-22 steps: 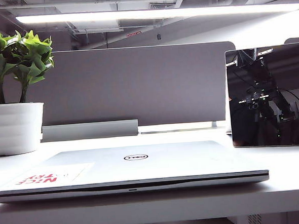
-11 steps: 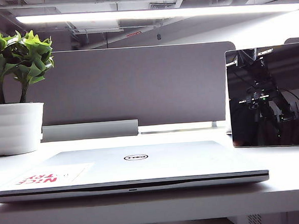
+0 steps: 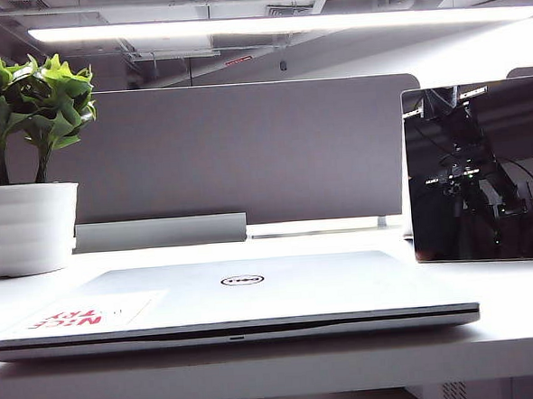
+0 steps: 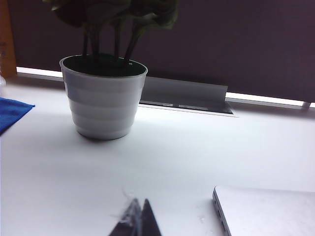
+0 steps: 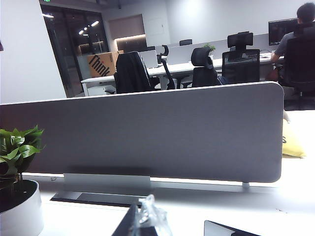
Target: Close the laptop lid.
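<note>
Silver-grey laptop lid (image 3: 245, 291) lies flat, shut. Left gripper (image 4: 136, 220) tips together, empty; lid corner (image 4: 266, 209) just beside. Right gripper (image 5: 142, 219) cropped, opening unclear; white ribbed plant pot (image 5: 17, 211) off to side.

From my station I see the laptop lid (image 3: 254, 291) lying flat on its base, silver side up, the round Dell logo (image 3: 242, 280) at its middle and a red-lettered white sticker (image 3: 83, 315) toward its left front corner. The white tabletop (image 3: 517, 302) carries it. A white potted plant (image 3: 25, 223) stands behind on the left; a mirror panel (image 3: 479, 170) stands upright on the right. Neither gripper shows directly.
</note>
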